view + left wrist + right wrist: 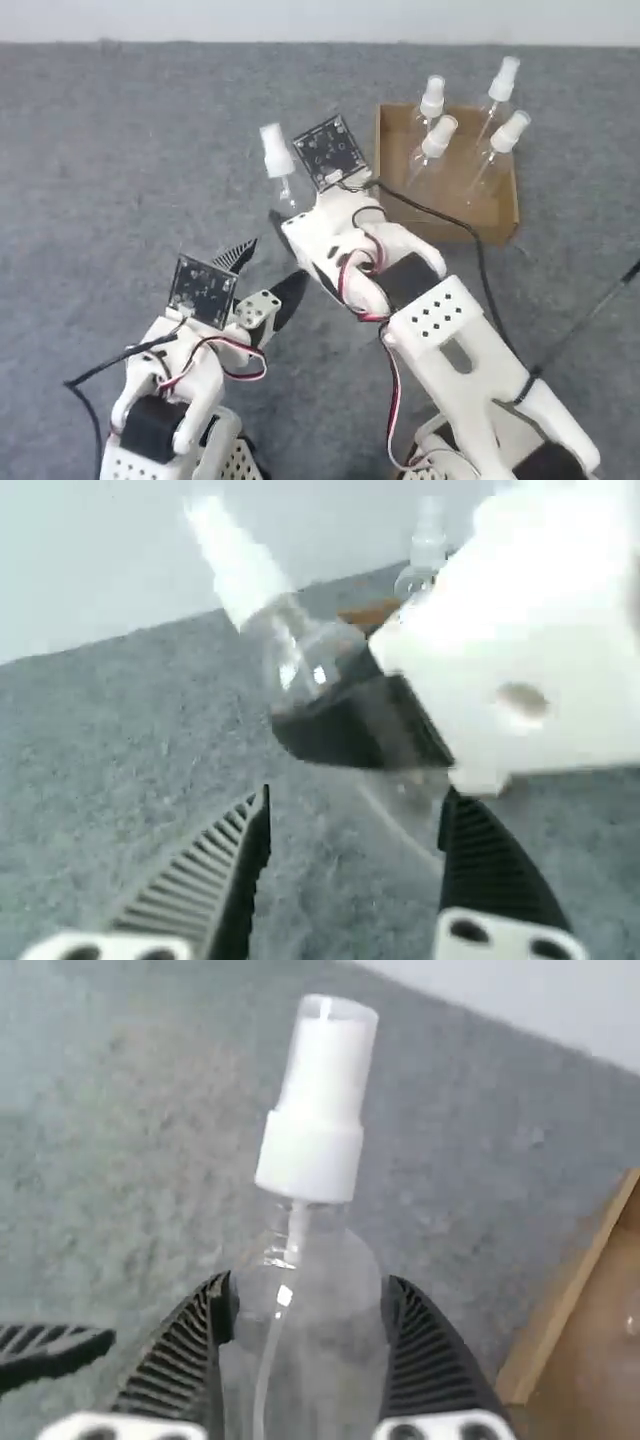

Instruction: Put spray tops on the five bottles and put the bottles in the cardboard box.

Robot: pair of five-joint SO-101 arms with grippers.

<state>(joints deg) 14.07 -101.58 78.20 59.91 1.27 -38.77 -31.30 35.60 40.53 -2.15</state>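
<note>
Right tool [305, 1305] grips a spray-topped bottle [305, 1250] just left of the cardboard box [384, 135]; left tool [355, 810] gapes wide, empty.

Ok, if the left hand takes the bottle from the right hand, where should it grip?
Probably the clear lower body, approached from the left hand's side: the right hand clamps the bottle's clear body higher up, so the lower part stands free below it.

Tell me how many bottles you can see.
5. Four bottles stand in the box; the fifth bottle is held by the right tool, outside the box.
</note>
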